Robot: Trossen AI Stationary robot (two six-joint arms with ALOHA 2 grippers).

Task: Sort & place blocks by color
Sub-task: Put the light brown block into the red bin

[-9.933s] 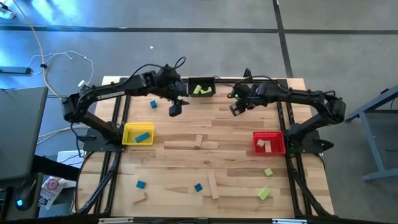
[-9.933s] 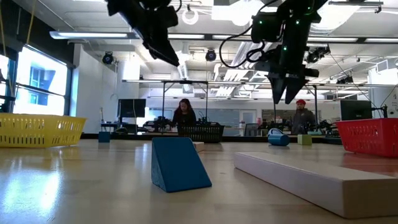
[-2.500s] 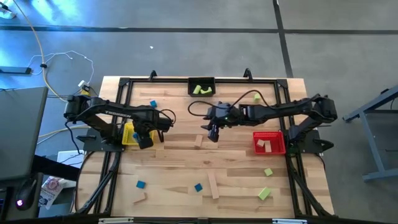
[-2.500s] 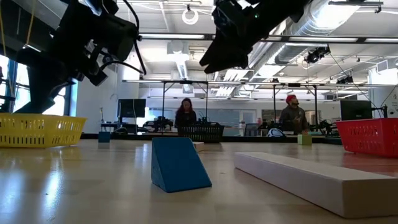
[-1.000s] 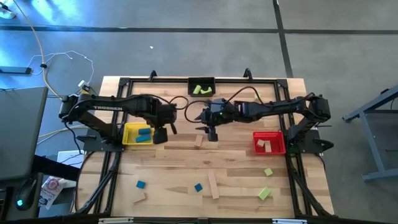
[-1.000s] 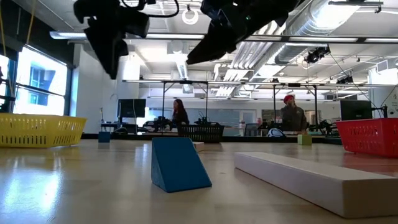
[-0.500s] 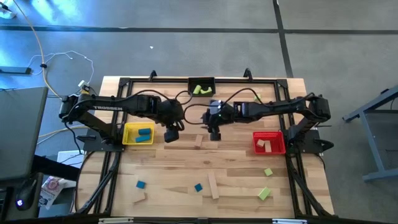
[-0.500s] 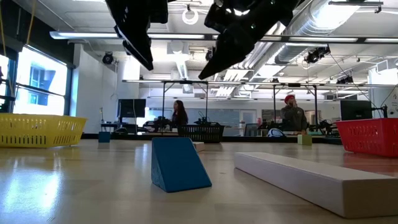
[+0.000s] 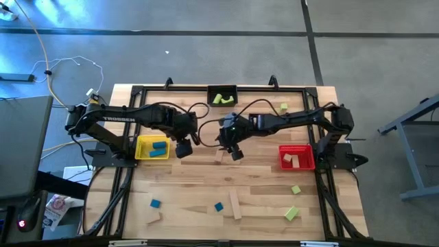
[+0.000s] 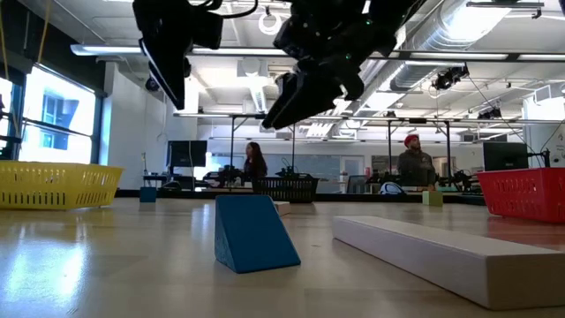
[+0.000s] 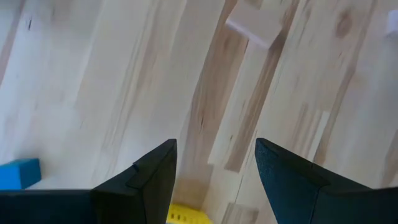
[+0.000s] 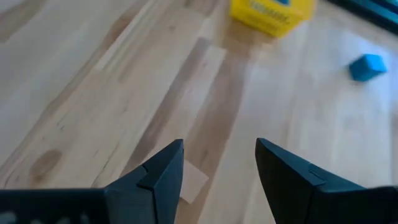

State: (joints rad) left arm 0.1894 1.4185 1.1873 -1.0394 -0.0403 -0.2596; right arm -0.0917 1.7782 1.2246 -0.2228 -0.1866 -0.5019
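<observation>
two dark arms meet over the middle of the wooden table [image 9: 206,185] as coloured blocks wait to be sorted. the left gripper [image 9: 183,149] hangs in the air just beside the yellow bin [image 9: 152,148], its fingers [image 11: 152,180] spread and empty above bare boards. the right gripper [image 9: 235,152] hovers next to a plain wood block [image 9: 219,156] at the table's centre, its fingers [image 12: 163,177] likewise apart and holding nothing. two blue blocks [image 9: 158,147] lie in the yellow bin, two green blocks [image 9: 219,99] in the black bin [image 9: 221,95] at the far edge, and two plain wood blocks [image 9: 293,161] in the red bin [image 9: 296,157]. loose on the table are a blue block [image 9: 155,204] and another blue block [image 9: 219,206] near the front, a long wood bar [image 9: 234,204], a green block [image 9: 295,189] and a larger green block [image 9: 291,213] at front right, and a green block [image 9: 283,108] at the far right. two people [image 10: 253,165] stand in the room beyond
</observation>
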